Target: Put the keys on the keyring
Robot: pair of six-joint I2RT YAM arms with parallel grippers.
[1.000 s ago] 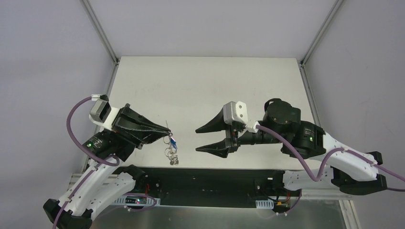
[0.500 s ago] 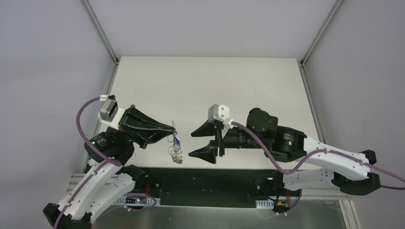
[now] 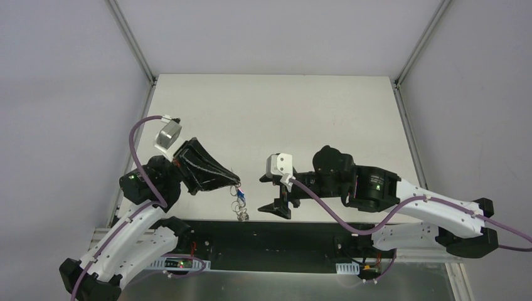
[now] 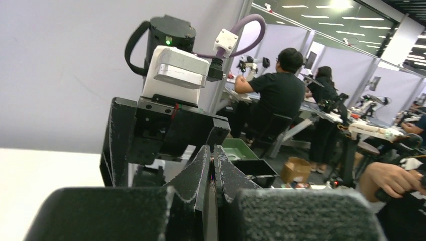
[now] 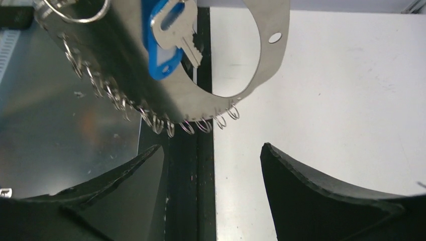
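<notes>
Your left end effector (image 3: 236, 184) pinches the keyring (image 5: 271, 65) aloft. The blue key (image 5: 163, 50) looks already hung on it. Your right end effector (image 5: 211, 150) gapes wide, empty, close by.

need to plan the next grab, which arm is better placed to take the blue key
Right. The right gripper is open and empty, facing the key hanging just ahead of it. The left gripper is shut on the keyring, holding it up.
</notes>
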